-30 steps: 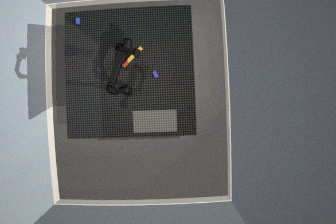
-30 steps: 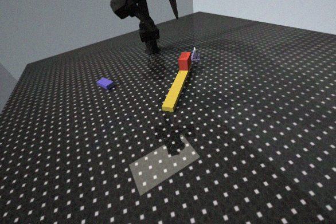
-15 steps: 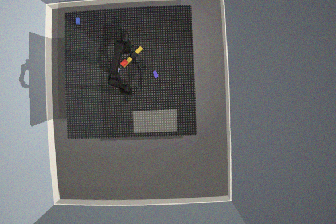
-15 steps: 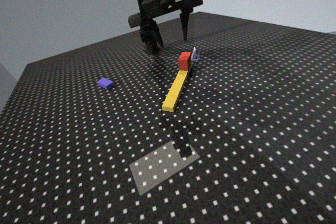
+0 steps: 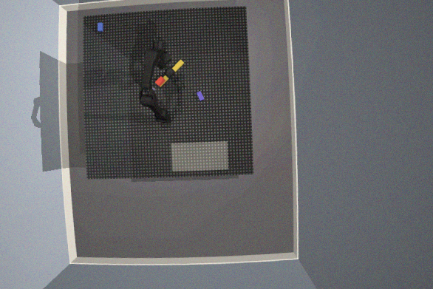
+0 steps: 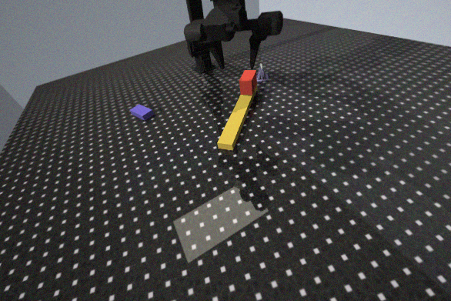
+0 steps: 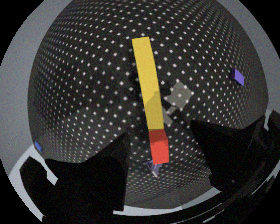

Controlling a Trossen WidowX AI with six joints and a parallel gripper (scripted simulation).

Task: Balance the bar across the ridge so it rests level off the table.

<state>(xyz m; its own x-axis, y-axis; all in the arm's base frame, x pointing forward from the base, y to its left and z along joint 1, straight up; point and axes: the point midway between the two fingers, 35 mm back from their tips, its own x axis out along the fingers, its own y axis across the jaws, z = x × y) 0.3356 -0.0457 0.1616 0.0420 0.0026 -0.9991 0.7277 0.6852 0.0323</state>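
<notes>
Now: arm reaches down, gripper (image 6: 235,63) above bar's red end (image 6: 248,81) | jaws wide open, holding nothing, touching nothing

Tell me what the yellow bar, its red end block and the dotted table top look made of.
Yellow bar: flat uniform colour, sharp edges, no grain; looks like matte painted wood or plastic, can't tell which. Red block: same matte, plain finish, likely the same stuff. Table top: dark sheet with a regular grid of pale dots and faint reflections, so slightly glossy; could be perforated metal or a printed board.
</notes>
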